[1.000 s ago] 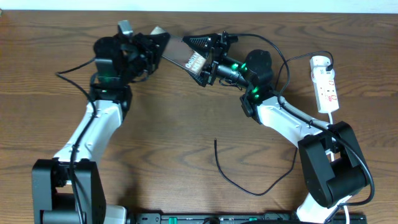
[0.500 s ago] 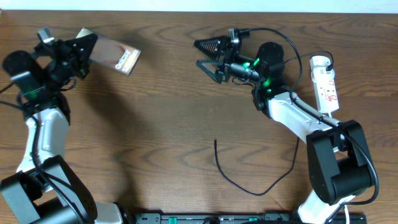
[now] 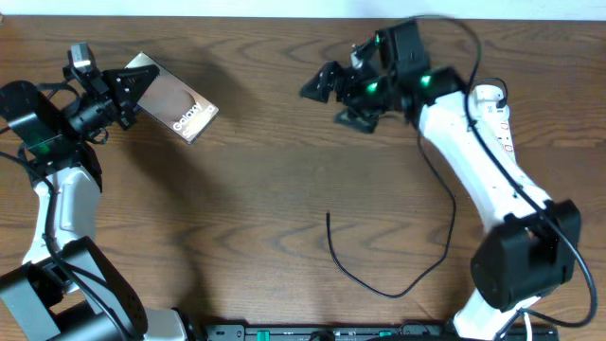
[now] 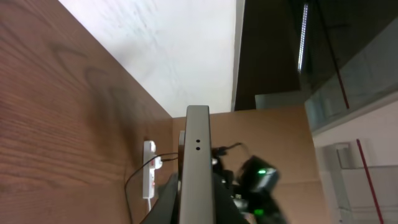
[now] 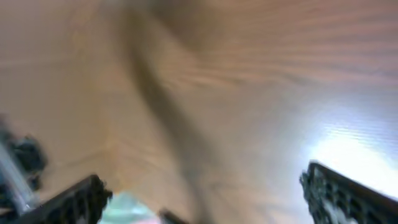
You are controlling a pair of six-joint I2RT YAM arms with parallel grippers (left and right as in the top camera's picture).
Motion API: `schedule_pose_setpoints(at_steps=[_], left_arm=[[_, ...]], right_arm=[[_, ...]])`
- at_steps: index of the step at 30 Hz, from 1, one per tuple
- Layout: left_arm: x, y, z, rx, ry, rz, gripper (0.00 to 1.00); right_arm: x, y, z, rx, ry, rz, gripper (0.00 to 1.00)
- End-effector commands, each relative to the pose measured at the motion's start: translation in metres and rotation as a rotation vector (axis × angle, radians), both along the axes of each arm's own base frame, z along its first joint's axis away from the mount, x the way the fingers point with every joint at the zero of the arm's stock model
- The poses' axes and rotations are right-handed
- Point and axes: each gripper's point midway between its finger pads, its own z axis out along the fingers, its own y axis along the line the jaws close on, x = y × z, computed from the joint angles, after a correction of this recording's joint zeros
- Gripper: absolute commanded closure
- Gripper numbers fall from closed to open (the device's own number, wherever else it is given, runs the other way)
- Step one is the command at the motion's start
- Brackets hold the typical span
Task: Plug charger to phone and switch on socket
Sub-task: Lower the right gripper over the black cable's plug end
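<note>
Handover: a second ago both arms met over the phone [image 3: 178,104] at the top middle of the surface [image 3: 265,189]; since then I see they have parted.
Left end effector [image 3: 131,83]: clenched on one end of the phone, which it has carried to the far left. The phone is off the surface and tilted, and the left wrist view shows it edge-on.
Right end effector [image 3: 324,102]: released, its fingers wide apart in its own blurred view with nothing between them. That arm has swung back and down toward the socket side.
Charger [image 3: 329,227]: lying loose on the surface near the front, its free end pointing up the table, well apart from both end effectors and unmoved.
Socket [image 3: 499,133]: at the right edge, partly behind the right arm, untouched.
Meaning: I judge the phone is now secured by one arm and the right is free to fetch the plug. Nothing is plugged into the phone or switched on yet.
</note>
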Motion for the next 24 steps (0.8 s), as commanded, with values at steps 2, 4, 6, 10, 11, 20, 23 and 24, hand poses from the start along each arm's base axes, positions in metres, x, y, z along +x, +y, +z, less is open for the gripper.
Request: schedule_pose_setpoints(at_steps=[2, 4, 6, 10, 11, 20, 23, 24], left_arm=[[-0.006, -0.003, 0.012, 0.044, -0.069, -0.031, 0.93], [-0.008, -0.005, 0.012, 0.045, -0.072, -0.042, 0.92], [-0.011, -0.007, 0.012, 0.055, -0.086, -0.062, 0.93], [-0.017, -0.011, 0.012, 0.065, -0.105, -0.105, 0.93], [-0.018, -0.012, 0.012, 0.066, -0.107, -0.112, 0.93], [-0.022, -0.015, 0.012, 0.08, -0.13, -0.145, 0.93], [-0.022, -0.015, 0.012, 0.084, -0.136, -0.145, 0.93], [-0.022, -0.015, 0.012, 0.087, -0.139, -0.146, 0.93]], right_arm=[[-0.001, -0.041, 0.006, -0.443, -0.164, 0.011, 0.01], [-0.015, -0.044, -0.004, -0.518, -0.129, 0.031, 0.01], [-0.032, -0.042, -0.019, -0.589, -0.088, 0.069, 0.01], [-0.061, -0.031, -0.05, -0.668, -0.022, 0.111, 0.01], [-0.071, -0.029, -0.062, -0.692, 0.002, 0.112, 0.01], [-0.128, -0.03, -0.135, -0.77, 0.167, 0.092, 0.01], [-0.141, -0.03, -0.15, -0.783, 0.191, 0.093, 0.04], [-0.144, -0.029, -0.154, -0.782, 0.192, 0.097, 0.04]])
